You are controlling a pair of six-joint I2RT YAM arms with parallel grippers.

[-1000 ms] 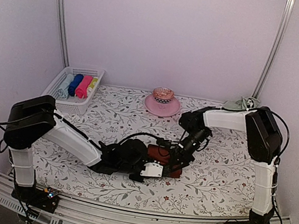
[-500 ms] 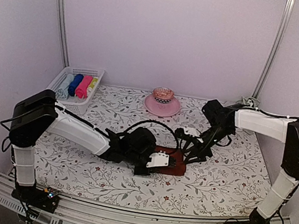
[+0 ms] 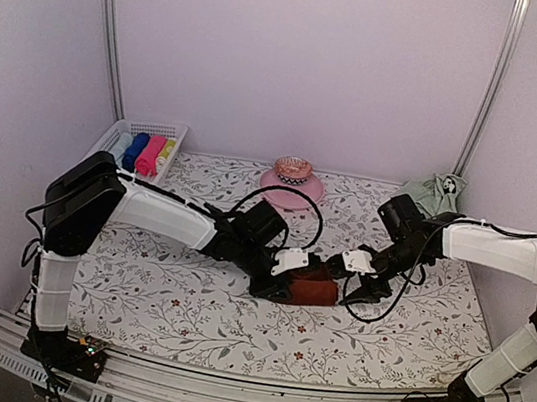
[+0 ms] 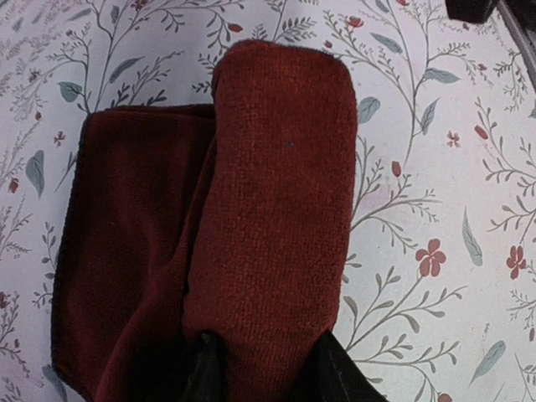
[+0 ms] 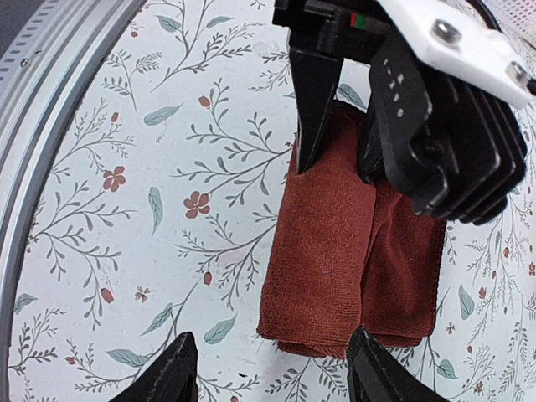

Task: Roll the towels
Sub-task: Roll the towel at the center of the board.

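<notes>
Dark red-brown towel [image 4: 276, 167]: part-rolled, mid tabletop [image 3: 183, 300], flat flap beside the roll | left tool [image 4: 266, 368]: pinches the roll's end | right tool [image 5: 272, 377]: wide, empty, just off the opposite end | sage green towel [image 3: 434, 192]: crumpled, far right corner | risk: loose roll likely springs open on release; the close tools may clash.

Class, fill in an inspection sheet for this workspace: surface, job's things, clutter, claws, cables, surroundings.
Surface: floral-printed table cover, smooth.
Job's things: dark red-brown cloth towel partly rolled at centre; pale sage green towel bunched far right.
Clutter: white plastic basket of rolled towels; pink round stand.
Claws: left claw straddles the roll's end, grip unclear; right claw open at its other end.
Cables: black cable loops above left wrist.
Surroundings: pale walls, metal corner poles.
</notes>
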